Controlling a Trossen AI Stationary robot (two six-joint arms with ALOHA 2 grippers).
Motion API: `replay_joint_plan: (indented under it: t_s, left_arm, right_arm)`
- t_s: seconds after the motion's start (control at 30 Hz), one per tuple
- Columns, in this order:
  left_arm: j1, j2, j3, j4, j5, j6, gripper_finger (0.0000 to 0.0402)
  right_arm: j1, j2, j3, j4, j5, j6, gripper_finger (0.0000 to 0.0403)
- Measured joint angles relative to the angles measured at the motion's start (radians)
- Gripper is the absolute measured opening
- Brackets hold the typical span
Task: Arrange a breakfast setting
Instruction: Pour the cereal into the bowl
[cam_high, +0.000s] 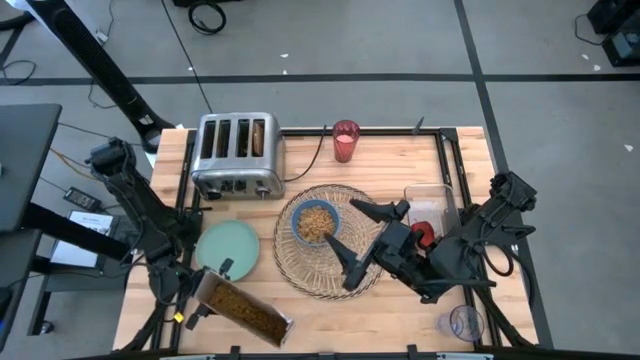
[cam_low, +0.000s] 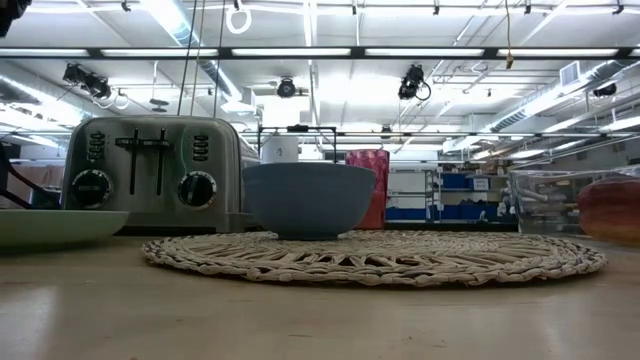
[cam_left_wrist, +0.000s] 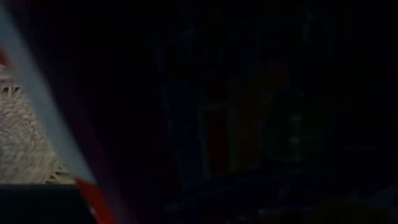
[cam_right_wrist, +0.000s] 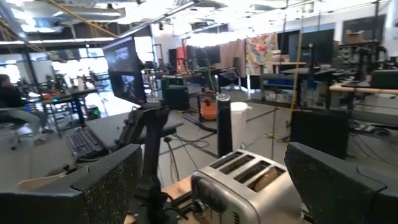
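The wooden worktop (cam_high: 380, 320) carries a round woven wicker placemat (cam_high: 322, 275) near its middle, the landmark here. Behind the placemat and toward the left arm's side stands a silver slotted toaster (cam_high: 236, 155) with a toast slice (cam_high: 259, 136) in one slot. A clear rectangular plastic tray (cam_high: 432, 198) sits just beside the placemat on the right arm's side, with a small red fruit (cam_high: 424, 233) at it. A pale green plate (cam_high: 227, 248) lies just beside the placemat on the opposite side. A blue bowl (cam_high: 316, 222) filled with brown cereal rests on the placemat's rear part. A translucent red cup (cam_high: 345, 141) stands behind the placemat.

The right gripper (cam_high: 358, 245) hovers over the placemat beside the bowl, its fingers spread wide with nothing between them. The left gripper (cam_high: 205, 292), in front of the plate, is clamped on a cereal box (cam_high: 243, 309) held upright there.
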Motion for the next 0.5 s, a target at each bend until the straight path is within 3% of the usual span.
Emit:
replay_joint_plan:
  t_s: [0.3, 0.5]
  left_arm:
    - [-0.052, 0.008, -0.126, 0.077, -0.023, -0.025, 0.0192]
    - [-0.078, 0.037, -0.147, 0.116, -0.028, -0.021, 0.0193]
  right_arm:
    - [0.000, 0.000, 0.000, -0.023, 0.076, 0.001, 0.0395]
    - [-0.005, 0.000, 0.000, -0.034, 0.094, 0.009, 0.0395]
